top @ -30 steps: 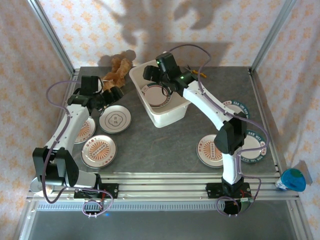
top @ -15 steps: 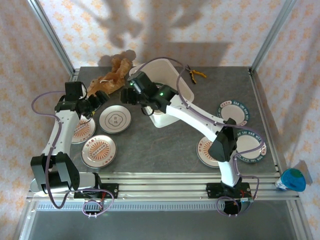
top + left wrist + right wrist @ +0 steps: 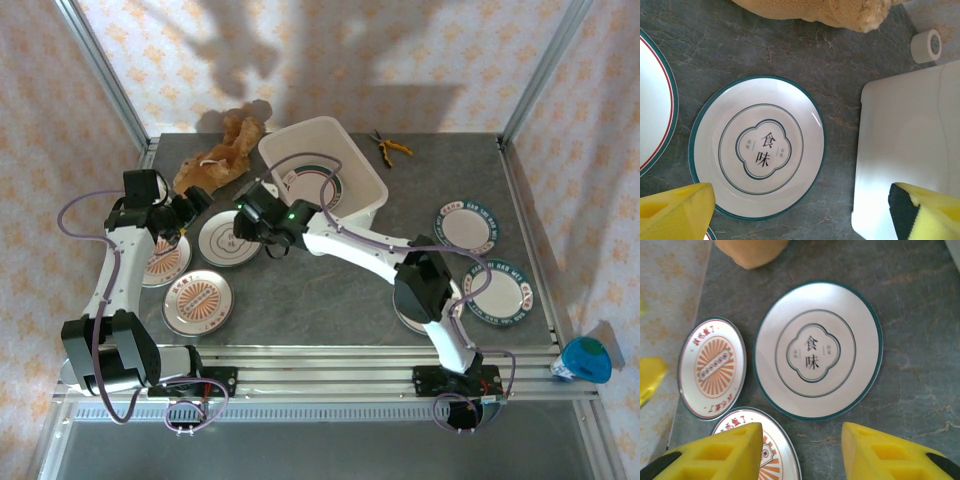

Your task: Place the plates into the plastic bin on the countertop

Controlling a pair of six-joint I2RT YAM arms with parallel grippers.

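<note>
A green-rimmed plate (image 3: 222,245) with black characters lies on the countertop (image 3: 330,285), left of the plastic bin (image 3: 345,215). My right gripper (image 3: 247,226) hovers just above its near-right edge, closing, nothing between the fingers. In the right wrist view this plate (image 3: 817,350) lies ahead of the gripper (image 3: 800,455), with two orange-patterned plates (image 3: 712,367) (image 3: 771,450) to its left. My left gripper (image 3: 190,204) is open over the plate's far-left side; in its view the plate (image 3: 757,147) and bin (image 3: 910,150) lie ahead of the gripper (image 3: 800,215). One plate (image 3: 308,182) rests inside the bin.
Two green-rimmed plates (image 3: 468,228) (image 3: 497,292) lie at the right, another (image 3: 412,312) partly under the right arm. A tan plush toy (image 3: 225,150) sits at the back left, pliers (image 3: 390,148) to the right of the bin. A tape roll (image 3: 926,46) stands near the bin's corner.
My right arm has swung out of the bin to the left and down over the green-rimmed plate, its jaws narrowing. The left gripper has drawn back slightly to the left.
</note>
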